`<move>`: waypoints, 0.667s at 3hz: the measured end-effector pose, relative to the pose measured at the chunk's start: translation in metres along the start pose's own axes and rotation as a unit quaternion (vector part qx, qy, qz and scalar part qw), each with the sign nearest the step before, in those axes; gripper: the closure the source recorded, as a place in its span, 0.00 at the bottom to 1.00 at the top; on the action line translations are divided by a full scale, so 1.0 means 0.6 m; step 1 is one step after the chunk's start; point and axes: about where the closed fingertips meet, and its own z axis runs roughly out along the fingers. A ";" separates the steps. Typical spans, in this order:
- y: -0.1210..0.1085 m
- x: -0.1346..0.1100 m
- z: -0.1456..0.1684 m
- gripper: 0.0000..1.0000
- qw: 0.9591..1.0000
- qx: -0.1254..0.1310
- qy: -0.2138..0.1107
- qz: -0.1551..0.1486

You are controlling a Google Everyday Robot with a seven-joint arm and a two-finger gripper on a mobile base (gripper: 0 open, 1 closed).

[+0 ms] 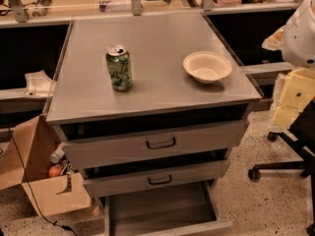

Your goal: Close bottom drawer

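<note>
The grey metal cabinet (88, 102) has three drawers. The bottom drawer (157, 208) is pulled far out toward me, its shallow flat grey tray open to view. Its front edge (192, 228) runs along the lower border of the camera view, and its handle is hidden. My gripper is in view. A white rounded part of my arm (302, 31) with the gripper's pale yellow pieces (293, 100) below it shows at the right edge, well above and to the right of the drawer.
The top drawer (155, 144) and middle drawer (157, 178) stand slightly ajar. A green can (119, 68) and a white bowl (207, 66) sit on the cabinet top. An open cardboard box (39, 176) stands at the left, and a chair base (275, 168) at the right.
</note>
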 end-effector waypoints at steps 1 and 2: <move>0.000 0.000 0.000 0.00 1.000 0.000 0.000 0.000; 0.013 0.004 0.013 0.00 1.000 -0.007 -0.008 0.004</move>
